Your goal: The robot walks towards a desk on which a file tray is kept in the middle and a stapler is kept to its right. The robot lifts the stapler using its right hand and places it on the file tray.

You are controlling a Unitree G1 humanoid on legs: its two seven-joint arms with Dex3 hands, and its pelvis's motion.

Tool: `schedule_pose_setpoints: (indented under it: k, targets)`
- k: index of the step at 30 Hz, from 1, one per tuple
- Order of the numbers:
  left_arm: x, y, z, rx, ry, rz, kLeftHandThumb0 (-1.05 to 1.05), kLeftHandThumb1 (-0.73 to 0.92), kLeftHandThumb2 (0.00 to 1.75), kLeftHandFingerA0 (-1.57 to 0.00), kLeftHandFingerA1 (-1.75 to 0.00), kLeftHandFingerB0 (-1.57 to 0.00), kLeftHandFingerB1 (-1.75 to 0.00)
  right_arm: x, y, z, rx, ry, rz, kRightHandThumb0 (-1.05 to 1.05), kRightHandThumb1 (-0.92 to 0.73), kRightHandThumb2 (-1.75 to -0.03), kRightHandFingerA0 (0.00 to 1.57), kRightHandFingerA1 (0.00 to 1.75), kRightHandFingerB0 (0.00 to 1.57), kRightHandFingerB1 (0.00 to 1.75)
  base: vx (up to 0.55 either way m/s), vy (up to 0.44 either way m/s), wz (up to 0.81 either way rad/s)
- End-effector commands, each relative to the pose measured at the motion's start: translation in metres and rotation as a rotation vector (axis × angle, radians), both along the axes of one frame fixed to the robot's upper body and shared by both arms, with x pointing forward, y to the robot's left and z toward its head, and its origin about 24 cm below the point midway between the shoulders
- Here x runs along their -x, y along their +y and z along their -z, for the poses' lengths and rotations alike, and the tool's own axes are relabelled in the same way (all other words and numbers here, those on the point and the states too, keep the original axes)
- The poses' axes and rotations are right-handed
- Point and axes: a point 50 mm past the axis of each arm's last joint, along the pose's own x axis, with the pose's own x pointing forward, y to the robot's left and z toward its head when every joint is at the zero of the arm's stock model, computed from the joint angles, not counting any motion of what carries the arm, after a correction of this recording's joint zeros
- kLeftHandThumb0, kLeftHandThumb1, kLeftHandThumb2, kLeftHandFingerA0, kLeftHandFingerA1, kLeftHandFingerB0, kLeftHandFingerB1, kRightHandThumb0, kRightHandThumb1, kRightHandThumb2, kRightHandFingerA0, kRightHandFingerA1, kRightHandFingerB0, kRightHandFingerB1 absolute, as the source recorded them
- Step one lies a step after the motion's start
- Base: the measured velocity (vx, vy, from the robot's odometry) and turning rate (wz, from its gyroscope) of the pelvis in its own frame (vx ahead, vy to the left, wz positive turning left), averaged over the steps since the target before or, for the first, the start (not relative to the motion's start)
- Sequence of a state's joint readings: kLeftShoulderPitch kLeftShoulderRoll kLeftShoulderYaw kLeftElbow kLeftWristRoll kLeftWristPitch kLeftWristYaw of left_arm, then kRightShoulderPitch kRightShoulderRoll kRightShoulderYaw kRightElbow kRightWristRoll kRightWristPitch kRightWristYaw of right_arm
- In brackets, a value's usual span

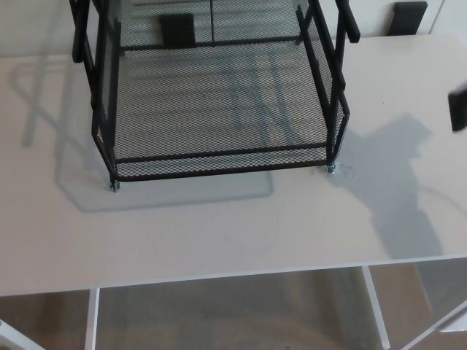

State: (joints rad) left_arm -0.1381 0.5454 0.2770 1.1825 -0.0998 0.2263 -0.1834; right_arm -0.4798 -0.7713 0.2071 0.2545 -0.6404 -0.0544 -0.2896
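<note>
1. I look down on a black mesh file tray (219,164) standing on the pale desk (219,233).
2. To my right, apart from it, a black object (458,108) sits cut off at the edge.

Pale desk (219,237), file tray (219,165) (black mesh)

No text, label, brand or number can be read on anything here.

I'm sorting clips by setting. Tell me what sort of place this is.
Most likely an office or study: a plain white desk with a black mesh file tray standing on it. A dark object at the desk's right edge is too cut off to identify.
</note>
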Motion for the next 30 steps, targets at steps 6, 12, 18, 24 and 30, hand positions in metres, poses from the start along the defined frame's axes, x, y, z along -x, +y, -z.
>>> schedule_pose_setpoints:
  k: [6,12,18,24,30]
  targets:
    - [0.014,0.008,-0.001,-0.046,0.044,0.014,-0.82,0.69,1.20,-0.26,-0.72,-0.10,-0.61,0.013,0.037,-0.120,0.119,-0.476,-0.171,-0.16,-0.49,-0.92,0.93,1.66,0.74,1.54,0.00,0.000,0.00]
    - [0.015,0.007,0.000,-0.036,0.024,-0.011,-0.82,0.70,1.19,-0.27,-0.72,-0.10,-0.61,0.002,0.073,-0.144,0.144,-0.518,-0.294,-0.20,-0.60,-0.88,0.86,1.74,0.71,1.59,0.00,0.000,0.00]
    - [0.015,0.006,0.000,-0.023,0.012,-0.021,-0.86,0.92,0.69,-0.18,-0.77,-0.13,-0.66,-0.007,0.108,-0.156,0.137,-0.516,-0.376,-0.18,-0.57,-0.92,0.85,1.74,0.70,1.63,0.00,0.000,0.00]
    - [0.014,0.005,0.001,-0.039,0.032,-0.002,-0.82,0.69,1.20,-0.27,-0.72,-0.10,-0.61,-0.019,0.145,-0.154,0.153,-0.455,-0.473,-0.20,-0.51,-0.90,0.94,1.72,0.81,1.35,0.00,0.000,0.00]
    - [0.012,0.005,0.001,-0.035,0.026,0.011,-0.88,0.92,0.75,-0.22,-0.77,-0.16,-0.67,-0.032,0.176,-0.136,0.170,-0.309,-0.488,-0.31,-0.49,-0.97,1.22,1.31,0.85,0.93,0.00,0.000,0.00]
